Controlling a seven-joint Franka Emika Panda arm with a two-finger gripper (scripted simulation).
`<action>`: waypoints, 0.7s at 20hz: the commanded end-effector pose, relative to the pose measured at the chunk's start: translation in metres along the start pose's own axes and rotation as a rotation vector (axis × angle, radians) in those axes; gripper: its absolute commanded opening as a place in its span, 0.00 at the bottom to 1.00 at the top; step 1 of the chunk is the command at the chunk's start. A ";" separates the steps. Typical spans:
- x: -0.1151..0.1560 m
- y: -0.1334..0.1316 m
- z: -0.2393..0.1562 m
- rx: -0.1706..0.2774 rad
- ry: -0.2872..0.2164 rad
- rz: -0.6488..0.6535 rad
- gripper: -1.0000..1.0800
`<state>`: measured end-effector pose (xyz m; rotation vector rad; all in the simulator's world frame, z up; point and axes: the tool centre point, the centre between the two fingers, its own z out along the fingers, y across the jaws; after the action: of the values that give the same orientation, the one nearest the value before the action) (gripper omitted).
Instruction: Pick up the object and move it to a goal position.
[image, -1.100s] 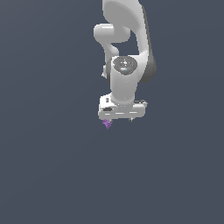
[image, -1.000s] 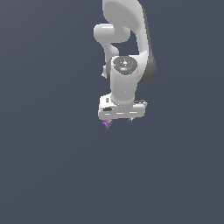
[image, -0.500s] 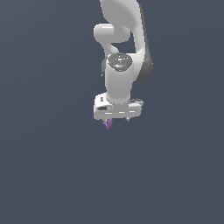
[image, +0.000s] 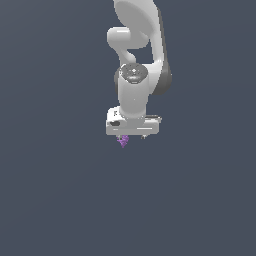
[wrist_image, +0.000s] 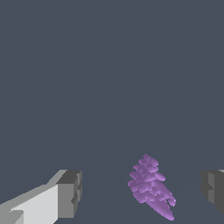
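Observation:
The object (image: 123, 141) is a small purple, bumpy cone that peeks out just under the white hand in the exterior view. In the wrist view the object (wrist_image: 149, 187) lies between my two fingers, nearer one finger than the other, its point toward the camera. My gripper (image: 131, 136) is directly above it and open. In the wrist view the gripper (wrist_image: 141, 192) has its grey fingertips (wrist_image: 70, 192) spread wide, with a gap on each side of the object. Neither pad touches it.
Everything around is a plain dark grey surface. The white arm (image: 140, 50) rises from the hand toward the top of the exterior view.
The hand has turned about its vertical axis and shifted slightly toward the exterior view's left, now squarer over the object. The object has stayed where it was.

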<state>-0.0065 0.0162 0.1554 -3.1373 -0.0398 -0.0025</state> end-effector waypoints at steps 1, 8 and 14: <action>-0.005 0.004 0.007 0.001 -0.001 0.042 0.96; -0.030 0.023 0.033 0.001 -0.002 0.229 0.96; -0.052 0.039 0.053 -0.001 -0.002 0.388 0.96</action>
<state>-0.0525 -0.0204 0.1065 -3.0964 0.5072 0.0023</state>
